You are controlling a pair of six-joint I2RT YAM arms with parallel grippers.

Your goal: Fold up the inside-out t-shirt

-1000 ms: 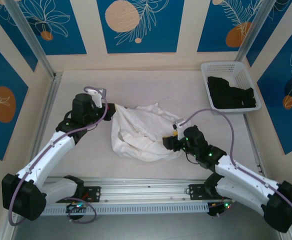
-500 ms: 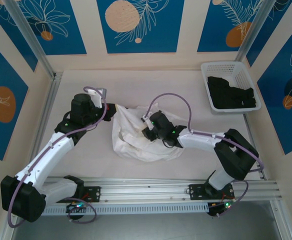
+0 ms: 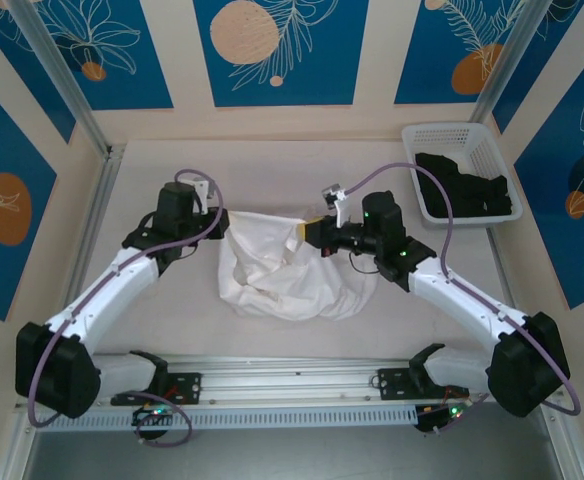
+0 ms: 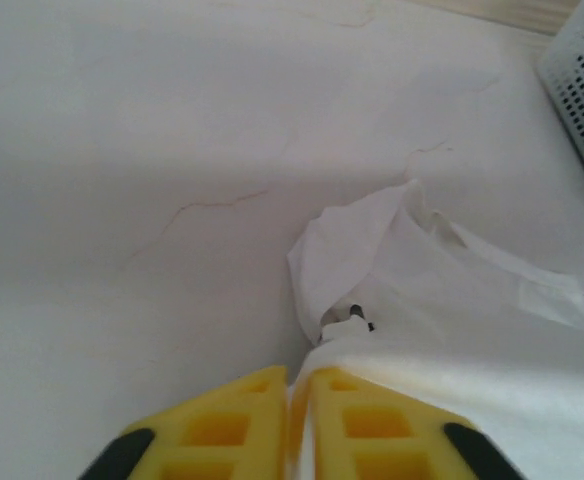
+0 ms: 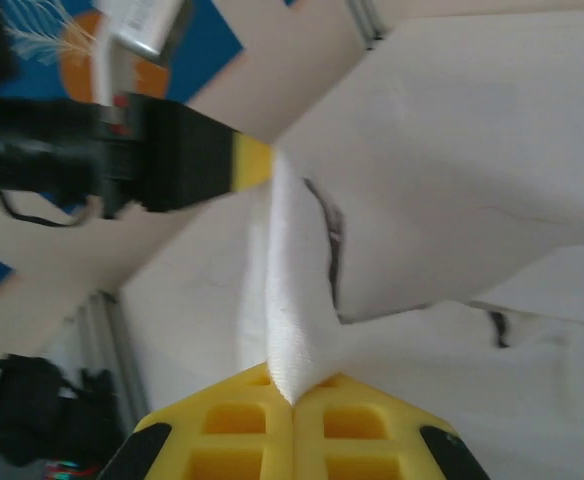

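The inside-out t-shirt is a white crumpled heap at the middle of the table, its far edge pulled into a straight line between both grippers. At the shirt's far left corner, my left gripper has its yellow fingers pressed together on a thin edge of the cloth. My right gripper is at the far right end of that edge, shut on a bunched fold of the shirt. In the right wrist view the taut strip of cloth runs from my right gripper up to the left gripper.
A white slotted basket holding a black garment stands at the table's far right; its corner also appears in the left wrist view. Bare table lies beyond the shirt and to its left. Metal frame posts rise at the back corners.
My right arm swung from the shirt's near right side across it to the far edge and shut on a fold there. The far edge now lies straight. The left gripper shifted slightly.
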